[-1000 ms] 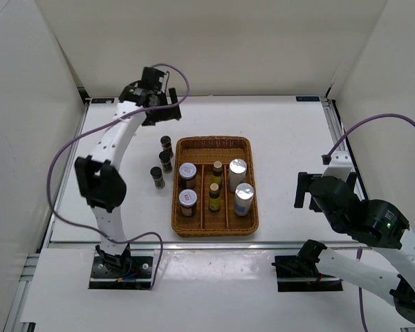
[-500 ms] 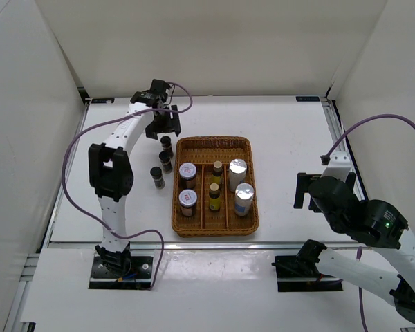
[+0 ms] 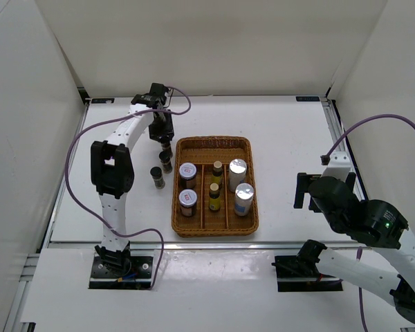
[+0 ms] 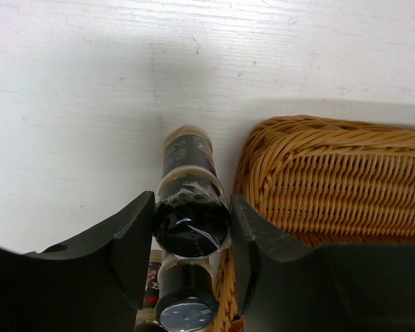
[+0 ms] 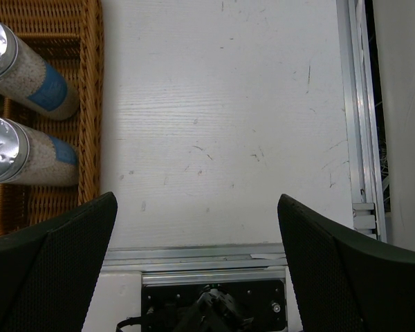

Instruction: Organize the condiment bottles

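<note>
left wrist view: the left tool straddles the black cap of a dark jar standing toward the tabletop's far edge, just beside the wicker basket; whether it is clenched cannot be told. right tool gapes released near the right edge.

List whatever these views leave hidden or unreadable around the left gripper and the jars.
Left wrist view: whether the left gripper actually touches the dark jar between its fingers; any gap is too fine to see.
Left wrist view: the second jar, cut off by the bottom edge.
Top view: the gripper hides the top of that dark jar.
Top view: labels in the basket, too small to read.
</note>
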Controlling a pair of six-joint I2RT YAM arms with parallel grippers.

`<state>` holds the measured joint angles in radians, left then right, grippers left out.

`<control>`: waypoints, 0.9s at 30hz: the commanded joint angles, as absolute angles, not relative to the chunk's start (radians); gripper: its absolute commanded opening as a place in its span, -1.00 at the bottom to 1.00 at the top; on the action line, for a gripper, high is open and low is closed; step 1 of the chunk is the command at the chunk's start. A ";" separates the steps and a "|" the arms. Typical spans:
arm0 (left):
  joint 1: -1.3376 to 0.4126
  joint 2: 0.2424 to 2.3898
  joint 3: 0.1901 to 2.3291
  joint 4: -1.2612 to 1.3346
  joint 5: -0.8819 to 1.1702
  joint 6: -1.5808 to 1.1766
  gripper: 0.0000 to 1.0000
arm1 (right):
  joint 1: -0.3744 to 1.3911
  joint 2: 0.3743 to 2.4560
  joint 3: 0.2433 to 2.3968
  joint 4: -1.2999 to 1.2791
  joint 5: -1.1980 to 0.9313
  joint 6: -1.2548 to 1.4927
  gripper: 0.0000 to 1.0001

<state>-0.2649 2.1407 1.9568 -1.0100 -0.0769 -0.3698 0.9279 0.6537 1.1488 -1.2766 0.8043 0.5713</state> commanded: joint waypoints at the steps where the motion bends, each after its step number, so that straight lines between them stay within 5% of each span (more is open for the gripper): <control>1: -0.261 2.131 1.973 -0.996 -0.057 -0.344 -0.03 | 0.931 0.643 1.149 -1.250 0.815 0.568 1.00; 7: -0.261 2.053 1.991 -0.996 -0.047 -0.357 -0.79 | 0.931 0.634 1.149 -1.250 0.815 0.568 1.00; 15: -0.377 1.953 2.169 -0.996 -0.063 -0.370 -0.79 | 0.931 0.634 1.149 -1.250 0.815 0.568 1.00; 27: -0.646 2.206 2.456 -0.996 -0.046 -0.341 -0.79 | 0.931 0.624 1.149 -1.250 0.815 0.568 1.00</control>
<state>-0.6270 2.1456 2.4203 -0.9783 -0.0418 -0.3557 0.9279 0.6392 1.1488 -1.2766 0.8040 0.5705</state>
